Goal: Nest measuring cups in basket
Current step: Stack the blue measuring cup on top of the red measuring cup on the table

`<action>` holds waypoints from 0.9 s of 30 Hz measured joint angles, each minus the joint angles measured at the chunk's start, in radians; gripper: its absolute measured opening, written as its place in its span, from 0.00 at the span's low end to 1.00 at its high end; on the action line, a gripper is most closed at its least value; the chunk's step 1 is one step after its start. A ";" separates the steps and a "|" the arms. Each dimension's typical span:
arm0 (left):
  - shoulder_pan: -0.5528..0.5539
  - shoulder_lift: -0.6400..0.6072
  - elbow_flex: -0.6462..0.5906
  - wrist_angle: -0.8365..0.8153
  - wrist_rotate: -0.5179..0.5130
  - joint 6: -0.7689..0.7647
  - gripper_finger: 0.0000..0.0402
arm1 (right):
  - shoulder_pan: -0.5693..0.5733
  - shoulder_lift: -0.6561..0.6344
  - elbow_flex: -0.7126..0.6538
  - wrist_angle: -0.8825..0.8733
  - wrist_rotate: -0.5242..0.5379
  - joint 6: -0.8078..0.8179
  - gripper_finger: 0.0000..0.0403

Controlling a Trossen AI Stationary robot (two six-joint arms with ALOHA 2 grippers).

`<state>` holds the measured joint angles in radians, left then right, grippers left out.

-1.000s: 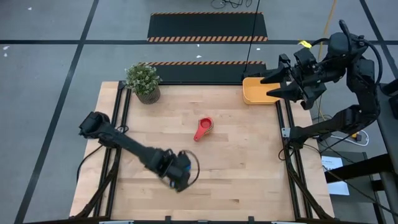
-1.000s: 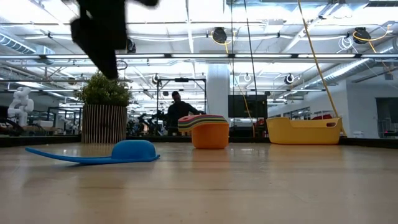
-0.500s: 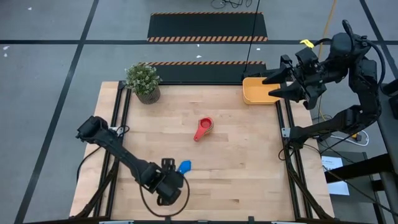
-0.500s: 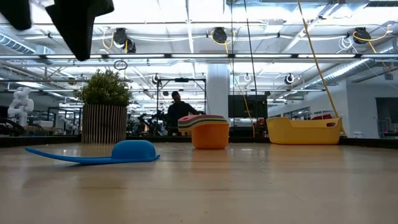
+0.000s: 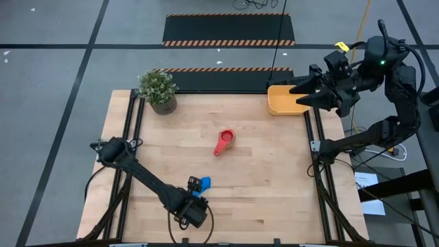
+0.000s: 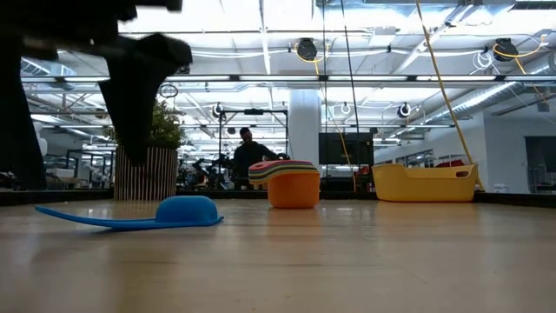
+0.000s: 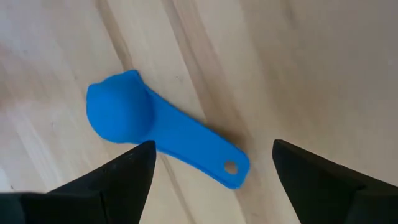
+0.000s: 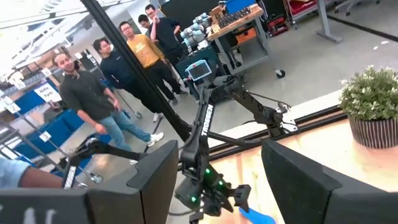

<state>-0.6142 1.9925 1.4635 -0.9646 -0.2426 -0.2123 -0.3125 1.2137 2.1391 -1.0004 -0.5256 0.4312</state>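
Measuring cup, a small blue plastic scoop [image 7: 134, 121], lies bowl-down near the wooden table's [image 5: 274, 178] front edge. Left gripper [image 7: 208, 165] hovers above it, fingers apart, probably not touching.

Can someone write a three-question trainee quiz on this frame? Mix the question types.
1. True or false: the blue cup lies bowl-down on the table, apart from the other cups.
2. Multiple choice: the stack of cups sits
A. inside the basket
B. near the middle of the table
C. against the plant
3. Fill in: the left gripper hovers over the blue cup with its jaws ____.

Key: 1 true; 2 B; 3 open.

Note for the trainee: the right gripper waits above the basket, its jaws open and holding nothing.
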 joint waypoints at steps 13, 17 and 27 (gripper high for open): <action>0.000 0.081 0.001 -0.003 -0.040 0.027 0.81 | 0.000 0.000 0.000 0.009 0.002 0.081 0.56; 0.000 0.082 -0.002 -0.017 -0.061 0.032 0.81 | 0.000 0.004 0.000 0.041 0.002 0.089 0.56; -0.007 0.078 -0.042 0.002 -0.101 0.008 0.81 | 0.001 0.012 0.000 0.097 0.001 0.118 0.56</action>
<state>-0.6216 2.0701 1.4220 -0.9630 -0.3432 -0.2043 -0.3120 1.2255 2.1391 -0.9039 -0.5247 0.5494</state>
